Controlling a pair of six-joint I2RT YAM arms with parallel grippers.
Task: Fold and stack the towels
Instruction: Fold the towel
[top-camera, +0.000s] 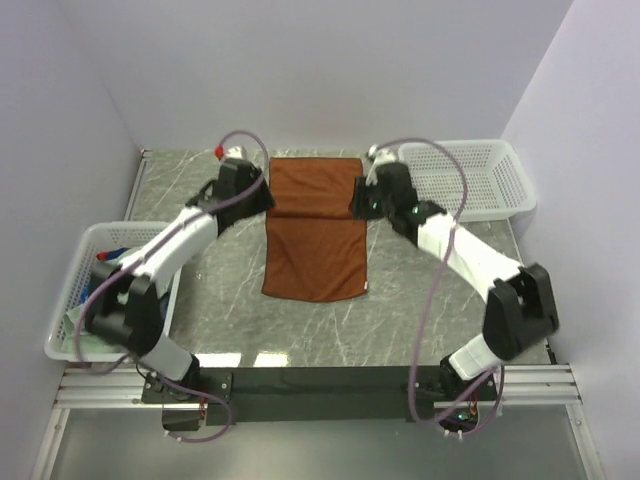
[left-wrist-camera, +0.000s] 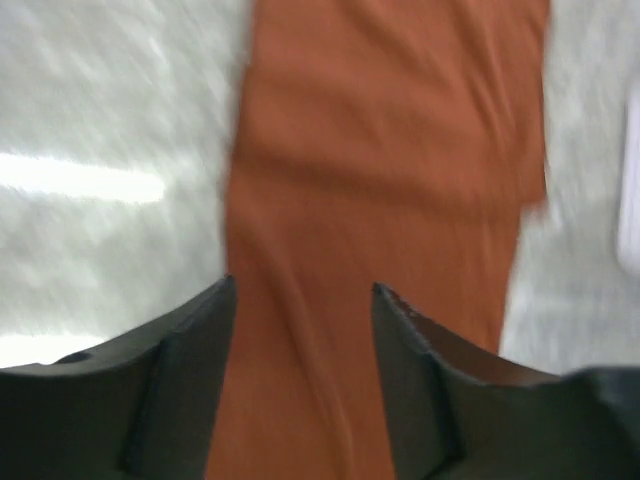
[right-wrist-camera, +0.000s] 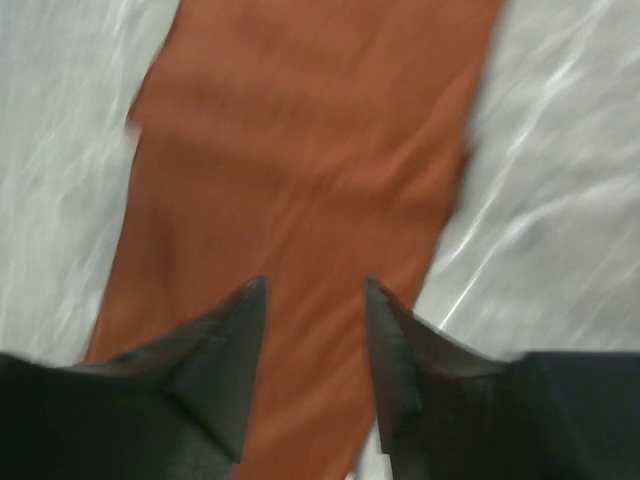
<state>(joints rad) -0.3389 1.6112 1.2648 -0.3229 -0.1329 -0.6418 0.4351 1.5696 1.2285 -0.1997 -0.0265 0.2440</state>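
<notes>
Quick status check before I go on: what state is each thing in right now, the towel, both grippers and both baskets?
Rust-brown towel: flat on the table, one fold line across it, not fully folded.
Left gripper: open, over the towel, holding nothing.
Right gripper: open, over the towel, holding nothing.
Left basket: upright, coloured cloth inside, partly hidden.
Right basket: upright, nothing visible inside.

My left arm (top-camera: 175, 245), right arm (top-camera: 465, 255): white shells, black joints. Mauve cables (top-camera: 430, 297) loop off each. Green lights (top-camera: 374, 206) near right wrist. My fingers (left-wrist-camera: 170, 390): black, wedge-shaped.
</notes>
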